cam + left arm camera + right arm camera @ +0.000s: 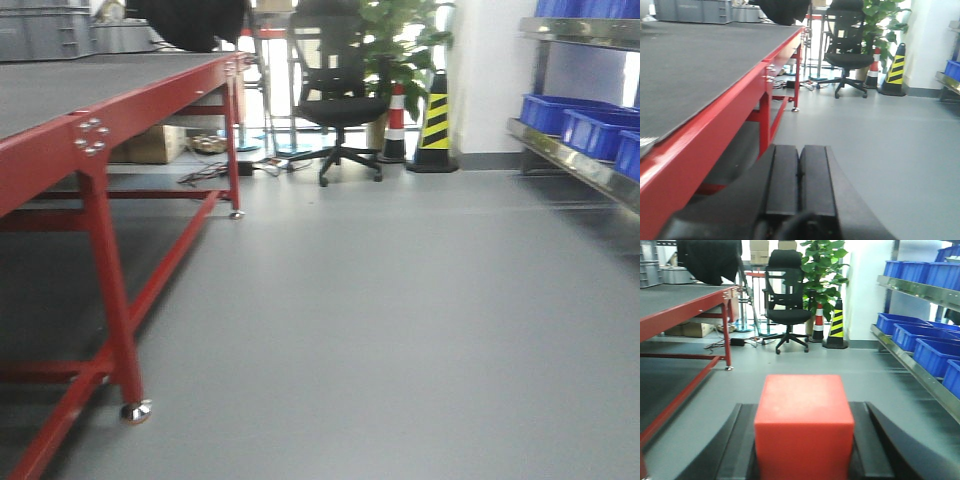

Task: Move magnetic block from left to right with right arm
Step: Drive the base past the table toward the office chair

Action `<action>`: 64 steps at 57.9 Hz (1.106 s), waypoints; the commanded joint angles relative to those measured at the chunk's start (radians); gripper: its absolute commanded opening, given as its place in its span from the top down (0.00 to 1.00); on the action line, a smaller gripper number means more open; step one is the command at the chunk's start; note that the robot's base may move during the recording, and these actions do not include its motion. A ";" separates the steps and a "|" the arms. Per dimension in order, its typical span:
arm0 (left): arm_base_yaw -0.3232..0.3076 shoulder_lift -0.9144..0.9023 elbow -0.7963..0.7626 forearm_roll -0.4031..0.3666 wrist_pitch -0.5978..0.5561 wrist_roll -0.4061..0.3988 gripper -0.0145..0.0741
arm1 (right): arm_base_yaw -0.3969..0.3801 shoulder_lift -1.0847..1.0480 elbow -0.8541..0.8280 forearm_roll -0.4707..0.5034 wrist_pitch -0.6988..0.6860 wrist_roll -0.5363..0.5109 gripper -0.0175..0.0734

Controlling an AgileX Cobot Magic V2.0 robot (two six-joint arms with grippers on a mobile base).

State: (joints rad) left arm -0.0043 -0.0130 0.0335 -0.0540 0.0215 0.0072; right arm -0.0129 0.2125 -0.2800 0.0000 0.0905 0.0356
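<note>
**A:** Where's the block?

**B:** The block [804,425] is in the right gripper [803,460], with the jaws pressing its two sides. It is off the desk [675,302], above the floor [855,362].

**A:** And the other arm?

**B:** The left gripper [800,182] has its jaws flat together with nothing between them. It is just beside the desk's long red edge.

**A:** What's around the right one?

**B:** The desk is on its left and the shelf [910,367] on its right. Bare floor runs ahead between them. Under the desk's far end there's a box [690,330], with cables [735,342] near the far leg.

**A:** And beyond that?

**B:** A chair [787,305] stands straight ahead. A red-white cone [818,322] and a yellow-black cone [836,327] are to its right, in front of a plant [822,267]. A black cloth [710,260] hangs at the desk's far edge, and there are grey crates [692,10] on its far left corner.

**A:** Counts?

**B:** One block, one chair, two cones and one plant. There are four bins [912,335] along the lower shelf. The upper row is cut off, so I can't count it.
</note>
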 commanded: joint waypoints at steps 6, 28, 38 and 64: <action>-0.005 -0.011 0.007 -0.003 -0.078 -0.007 0.98 | -0.005 0.008 -0.030 -0.007 -0.091 -0.011 0.45; -0.005 -0.011 0.007 -0.003 -0.078 -0.007 0.98 | -0.005 0.008 -0.030 -0.007 -0.091 -0.011 0.45; -0.005 -0.011 0.007 -0.003 -0.078 -0.007 0.98 | -0.005 0.008 -0.030 -0.007 -0.091 -0.011 0.45; -0.005 -0.011 0.007 -0.003 -0.078 -0.007 0.98 | -0.005 0.008 -0.030 -0.007 -0.091 -0.011 0.45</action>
State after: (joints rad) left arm -0.0043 -0.0130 0.0335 -0.0540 0.0215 0.0072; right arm -0.0129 0.2125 -0.2800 0.0000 0.0890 0.0356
